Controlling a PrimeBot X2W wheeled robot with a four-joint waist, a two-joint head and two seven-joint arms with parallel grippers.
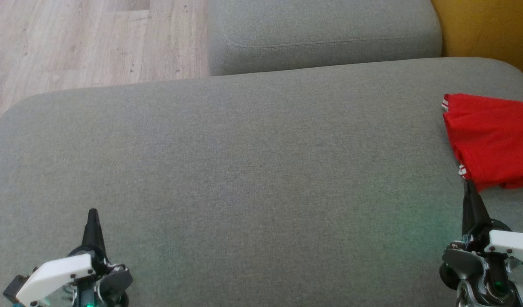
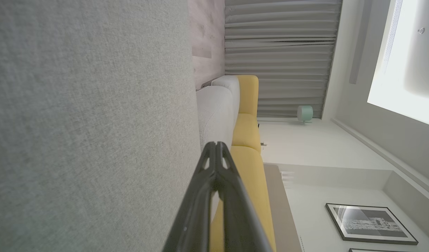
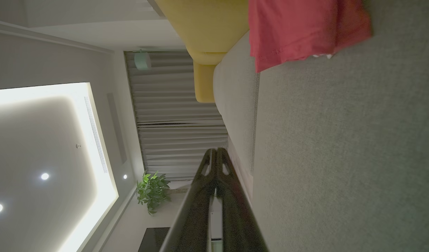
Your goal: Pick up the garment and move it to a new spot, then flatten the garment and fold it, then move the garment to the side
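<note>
The red garment [image 1: 492, 140] lay in a compact bundle at the far right of the grey seat cushion [image 1: 244, 162], its right part cut off by the edge of the head view. It had a straight left side, layered edges and a little white striped trim at two corners. In the right wrist view its hem lay flat on the cushion, close to the cushion's rounded border and to the yellow upholstery [image 1: 483, 25] behind. The right end effector [image 1: 469, 187] was clenched with nothing between its fingers. Its tip stood just at the garment's near corner, and whether it touched the cloth could not be told. The left end effector [image 1: 92, 213] was likewise clenched and empty, low on the opposite side and well apart from the garment, with the broad middle of the cushion bare between the two. A second grey cushion [image 1: 321, 38] and the pale wooden floor [image 1: 74, 38] lay beyond. Judged from this arrangement, the garment appeared already folded and set aside, so the task was probably at or near its end. At most, the right arm had to be drawn clear. The hidden part of the bundle left the quality of the fold unconfirmed.
</note>
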